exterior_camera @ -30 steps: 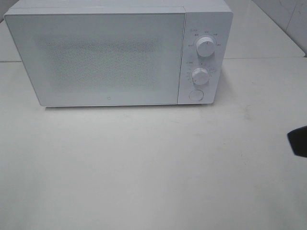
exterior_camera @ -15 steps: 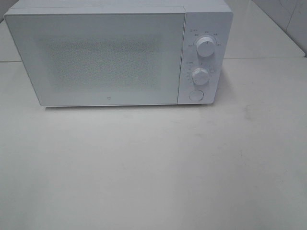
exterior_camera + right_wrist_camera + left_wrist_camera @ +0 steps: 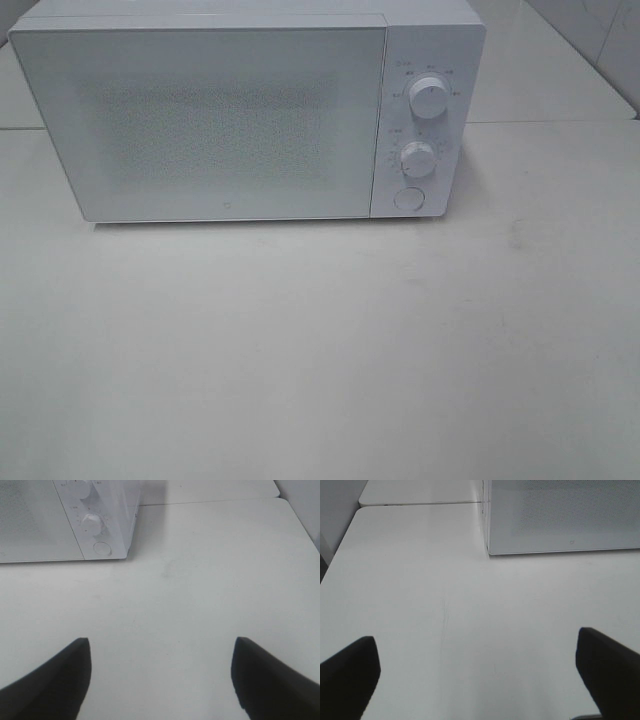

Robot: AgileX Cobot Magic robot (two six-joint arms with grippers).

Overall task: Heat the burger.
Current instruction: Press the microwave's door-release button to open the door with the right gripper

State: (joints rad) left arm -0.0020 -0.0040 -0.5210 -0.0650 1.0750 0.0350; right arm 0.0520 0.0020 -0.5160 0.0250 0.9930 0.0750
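Observation:
The burger is out of view in every frame. A white microwave (image 3: 250, 110) stands at the back of the table with its door (image 3: 200, 120) shut; it also shows as the microwave (image 3: 560, 515) in the left wrist view and the microwave (image 3: 65, 520) in the right wrist view. Neither arm appears in the exterior high view. My left gripper (image 3: 480, 675) is open over bare table, nothing between its dark fingers (image 3: 350, 675). My right gripper (image 3: 160, 680) is also open and empty, facing the microwave's control panel from a distance.
The control panel carries an upper knob (image 3: 428, 100), a lower knob (image 3: 417, 159) and a round door button (image 3: 407, 199). A white table (image 3: 320, 350) spreads in front of the microwave. A seam between tables (image 3: 420, 503) runs behind it.
The dark tip of my right gripper, seen at the right edge of the exterior high view a second ago, has withdrawn out of that view. The microwave has not changed.

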